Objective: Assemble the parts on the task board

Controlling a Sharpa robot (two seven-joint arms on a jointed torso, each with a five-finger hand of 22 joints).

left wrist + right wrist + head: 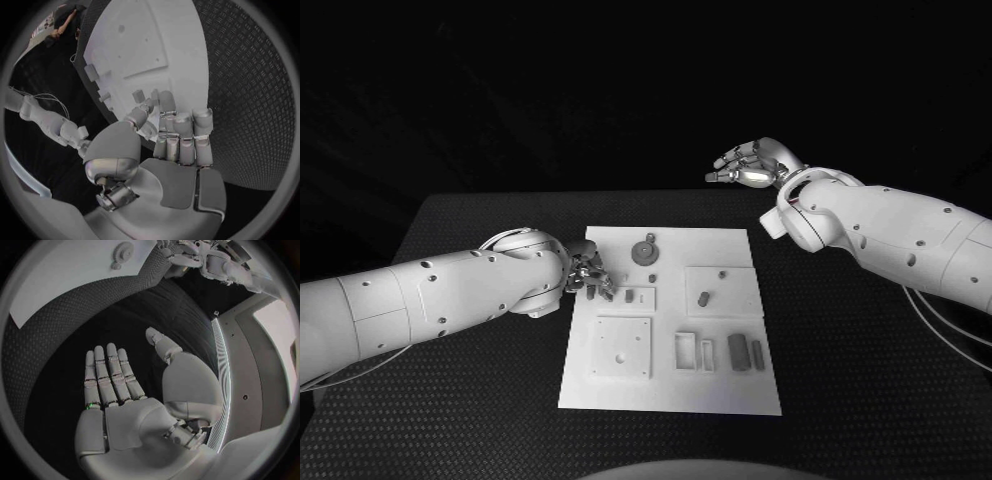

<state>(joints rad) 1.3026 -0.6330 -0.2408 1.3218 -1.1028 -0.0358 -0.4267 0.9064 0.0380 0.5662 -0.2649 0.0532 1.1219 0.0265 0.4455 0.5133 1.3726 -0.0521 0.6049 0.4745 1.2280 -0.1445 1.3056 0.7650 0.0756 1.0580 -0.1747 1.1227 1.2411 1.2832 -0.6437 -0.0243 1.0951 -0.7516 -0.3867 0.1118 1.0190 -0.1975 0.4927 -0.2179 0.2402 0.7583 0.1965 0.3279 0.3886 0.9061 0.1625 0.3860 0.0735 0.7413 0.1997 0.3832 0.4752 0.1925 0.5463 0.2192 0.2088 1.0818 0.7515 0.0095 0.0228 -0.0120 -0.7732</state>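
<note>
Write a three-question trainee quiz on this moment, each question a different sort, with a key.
1. True or false: the right hand is holding a part.
2. Which hand is at the edge of the task board? A) left hand B) right hand C) neither
3. Fill in: the round gear-like part lies near the board's ____ end, far from the robot.

Key:
1. False. It is raised beyond the table's far edge, fingers apart, holding nothing.
2. A. Its fingers reach over the board's left edge, close to a small part; whether they touch it cannot be told.
3. Far.
</note>
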